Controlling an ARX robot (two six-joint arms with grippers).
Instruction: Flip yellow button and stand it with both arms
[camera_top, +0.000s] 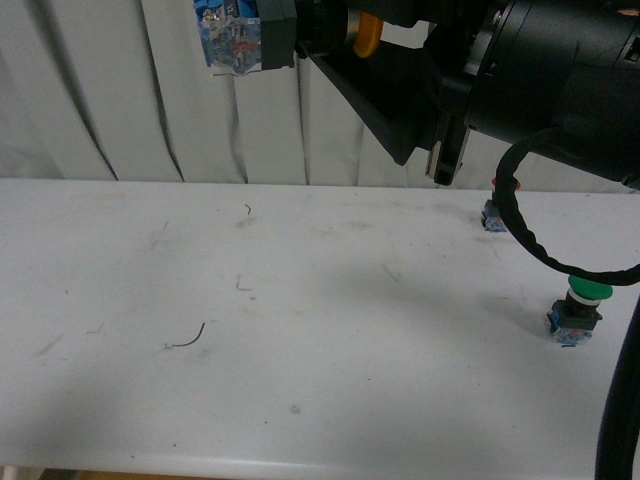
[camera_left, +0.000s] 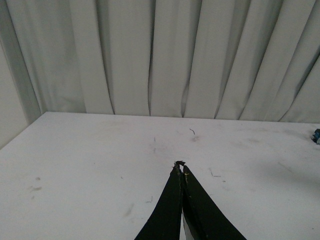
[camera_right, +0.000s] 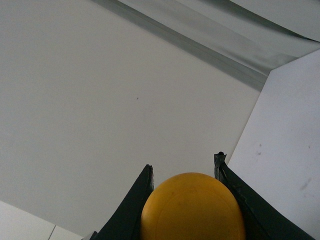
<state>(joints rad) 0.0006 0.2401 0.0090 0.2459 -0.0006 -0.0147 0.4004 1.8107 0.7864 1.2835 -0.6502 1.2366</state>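
In the front view the yellow button (camera_top: 366, 35) is held high above the table, at the top edge. Its yellow cap points toward the right arm, and its blue-grey contact block (camera_top: 235, 40) sticks out to the left. My right gripper (camera_top: 320, 45) is shut on the yellow button. The right wrist view shows the round yellow cap (camera_right: 192, 210) wedged between the two black fingers of the right gripper (camera_right: 184, 165). My left gripper (camera_left: 180, 164) is shut with nothing between its fingers and hovers over the white table (camera_left: 90, 165). The front view does not show the left gripper.
A green-capped switch (camera_top: 578, 312) stands at the table's right. A red-capped switch (camera_top: 497, 210) sits further back, partly behind the right arm's black cable (camera_top: 530, 240). A pleated white curtain (camera_top: 120, 90) closes the far edge. Small wire scraps (camera_top: 187, 340) lie on the table.
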